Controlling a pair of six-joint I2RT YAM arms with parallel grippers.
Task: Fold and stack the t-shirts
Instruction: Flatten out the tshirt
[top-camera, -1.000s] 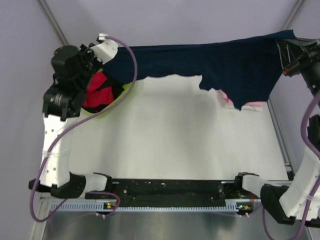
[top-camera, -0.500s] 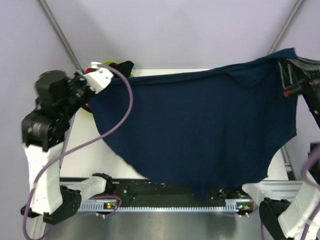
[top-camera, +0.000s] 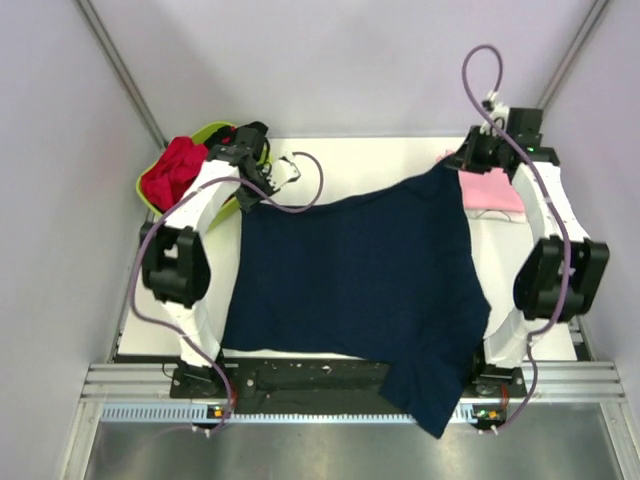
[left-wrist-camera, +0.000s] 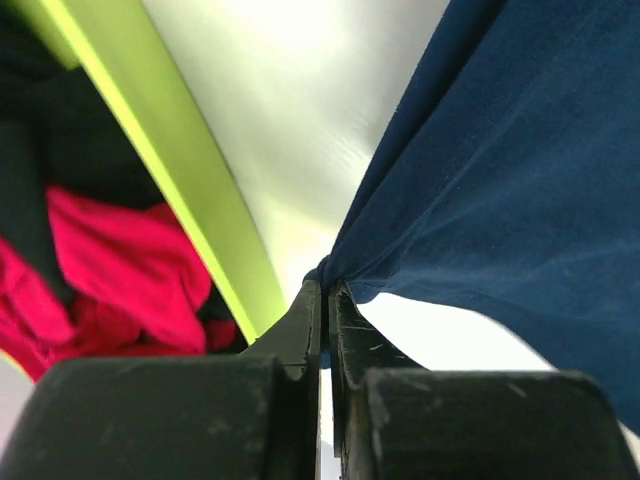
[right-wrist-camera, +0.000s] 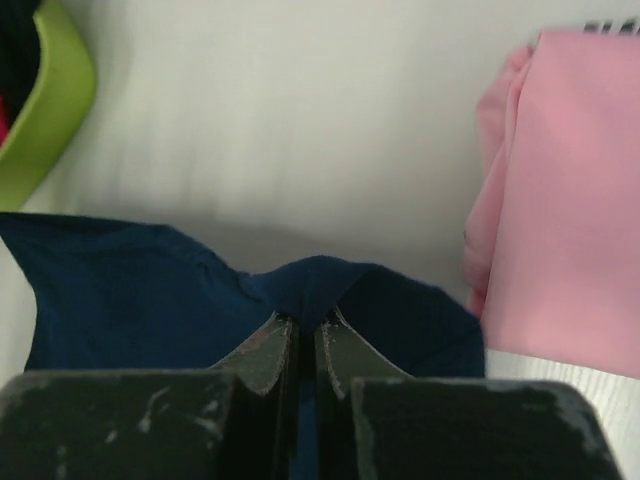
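A dark navy t-shirt (top-camera: 355, 290) is spread over the white table, its near hem hanging past the front edge. My left gripper (top-camera: 247, 192) is shut on its far left corner (left-wrist-camera: 335, 270). My right gripper (top-camera: 452, 170) is shut on its far right corner (right-wrist-camera: 310, 290). A folded light pink t-shirt (top-camera: 492, 190) lies at the back right, beside the right gripper, and shows in the right wrist view (right-wrist-camera: 560, 210). A red t-shirt (top-camera: 170, 170) and a black one (top-camera: 250, 135) lie in the lime green basin (top-camera: 205, 135).
The green basin stands at the back left corner, close to the left gripper, its rim in the left wrist view (left-wrist-camera: 170, 170). Bare white table (top-camera: 370, 165) shows behind the navy shirt. Purple walls close in on both sides.
Both arms swung the navy shirt from held high and hanging toward the camera down onto the table. The grippers moved forward and low. The shirt's far edge is still held up off the table.
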